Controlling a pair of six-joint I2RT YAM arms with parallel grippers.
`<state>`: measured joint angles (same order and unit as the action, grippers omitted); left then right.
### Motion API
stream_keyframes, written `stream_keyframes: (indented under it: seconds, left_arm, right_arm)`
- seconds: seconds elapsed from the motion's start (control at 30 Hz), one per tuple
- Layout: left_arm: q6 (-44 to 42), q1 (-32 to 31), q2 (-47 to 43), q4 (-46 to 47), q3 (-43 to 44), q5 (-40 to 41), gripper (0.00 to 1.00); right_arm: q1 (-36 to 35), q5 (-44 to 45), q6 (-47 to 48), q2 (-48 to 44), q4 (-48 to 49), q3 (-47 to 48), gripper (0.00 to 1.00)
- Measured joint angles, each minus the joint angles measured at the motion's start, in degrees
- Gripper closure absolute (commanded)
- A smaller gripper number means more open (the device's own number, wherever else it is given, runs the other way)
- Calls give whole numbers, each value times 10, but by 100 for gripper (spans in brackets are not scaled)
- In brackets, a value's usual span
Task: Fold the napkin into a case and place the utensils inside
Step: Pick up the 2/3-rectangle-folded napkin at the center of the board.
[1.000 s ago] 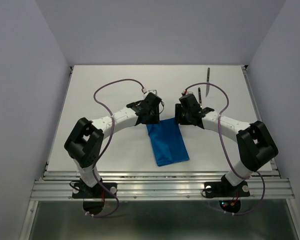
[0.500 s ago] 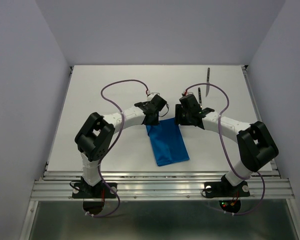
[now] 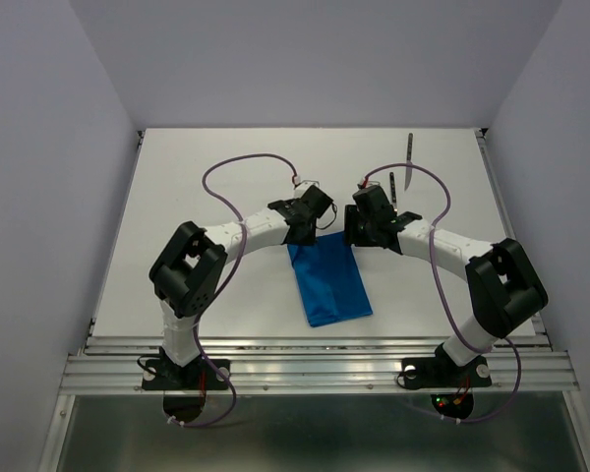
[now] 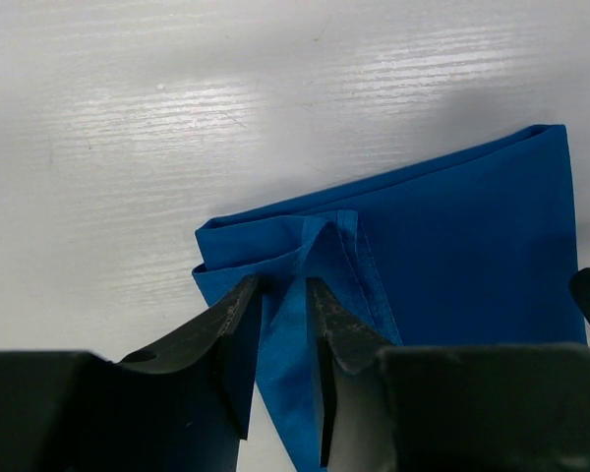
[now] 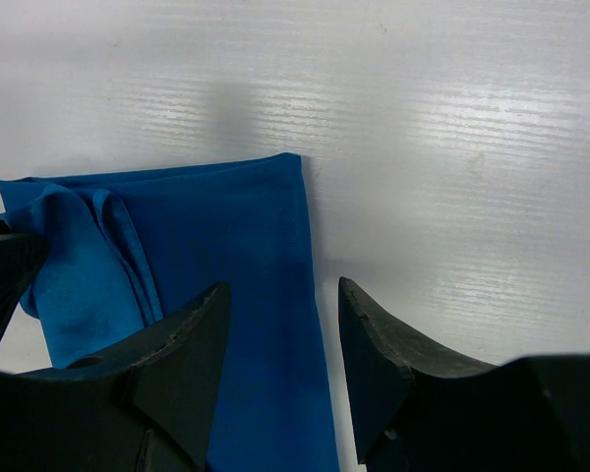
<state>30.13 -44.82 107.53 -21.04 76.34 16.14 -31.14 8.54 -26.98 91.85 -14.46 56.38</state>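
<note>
Look at the near part of the white worktop (image 3: 206, 157) first. Your bright blue soft cloth napkin (image 3: 331, 283) lies there in the middle, folded into a long thin shape. Its near end lies flat, and no tool touches it. I think that helps, because the flat part keeps the folds tidy while you work on the other end.

Go a bit farther, to the far end of the napkin. On the left corner, your left tool (image 4: 280, 295) has its fingers apart over a little ridge of the top layer, and the cloth stands up like a small tent. My guess is that you mean to grip it to open the mouth of the case.

On the right corner, your right tool (image 5: 283, 295) hangs over the napkin's edge. Its fingers are spread apart, with nothing between them. I think it waits there to catch that side or hold it down.

Farthest away, on the right, a slim silver utensil (image 3: 409, 159) lies on the worktop, well apart from the napkin. Nothing is inside the case yet.
</note>
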Motion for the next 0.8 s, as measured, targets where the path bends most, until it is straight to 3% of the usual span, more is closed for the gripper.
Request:
stream_keyframes:
  seconds: [0.47,0.8]
  left_arm:
    - [-6,-27,12,-16,3,43,60]
    - [-7,-31,24,-26,10,68,74]
  right_arm:
    - [0,0,0,0,0,0,47]
    - [0,0,0,0,0,0,47]
